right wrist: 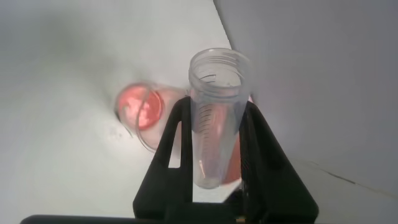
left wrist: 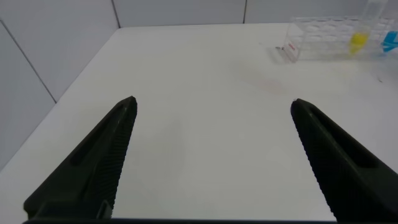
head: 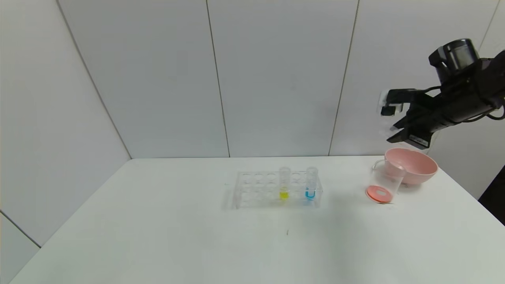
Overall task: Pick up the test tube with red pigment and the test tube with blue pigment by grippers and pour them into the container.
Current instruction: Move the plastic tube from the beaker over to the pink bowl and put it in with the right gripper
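On the white surface (head: 158,236), a clear tube rack (head: 252,189) stands near the middle, holding two upright tubes at its right end: one with yellow liquid (head: 284,185) and, just beside it to the right, the test tube with blue pigment (head: 311,184), a small clear round-bottomed tube with bright blue liquid pooled at its bottom. The left end effector (left wrist: 211,155) hovers low over the bare left part of the surface, its two black ribbed fingers (left wrist: 99,162) spread wide with nothing between them. Further right, the container (head: 384,183), a clear glass beaker with orange-red liquid across its bottom, stands touching the front of a pink bowl (head: 414,165). Above the bowl, the right end effector (head: 406,132) is raised high in the air, gripping a clear, threaded-mouth test tube (right wrist: 214,118) between its fingers; this tube looks nearly empty, its graduation marks visible, tilted over the beaker.
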Action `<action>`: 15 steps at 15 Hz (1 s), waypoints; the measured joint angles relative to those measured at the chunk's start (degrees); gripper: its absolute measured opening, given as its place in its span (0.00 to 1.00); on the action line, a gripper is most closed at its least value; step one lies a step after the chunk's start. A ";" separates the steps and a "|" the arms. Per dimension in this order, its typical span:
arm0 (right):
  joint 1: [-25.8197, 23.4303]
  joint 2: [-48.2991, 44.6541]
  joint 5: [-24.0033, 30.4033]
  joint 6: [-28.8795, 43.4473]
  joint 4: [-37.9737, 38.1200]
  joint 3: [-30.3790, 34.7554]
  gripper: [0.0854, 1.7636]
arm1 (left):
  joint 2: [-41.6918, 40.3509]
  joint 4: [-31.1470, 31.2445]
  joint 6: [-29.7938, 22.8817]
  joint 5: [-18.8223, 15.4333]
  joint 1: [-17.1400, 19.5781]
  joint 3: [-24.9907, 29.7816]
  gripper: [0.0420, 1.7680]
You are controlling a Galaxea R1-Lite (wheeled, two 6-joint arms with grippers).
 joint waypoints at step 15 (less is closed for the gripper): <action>-10.26 -13.96 17.54 54.94 -21.71 6.91 0.25 | 0.00 0.00 0.00 0.00 0.00 0.00 1.00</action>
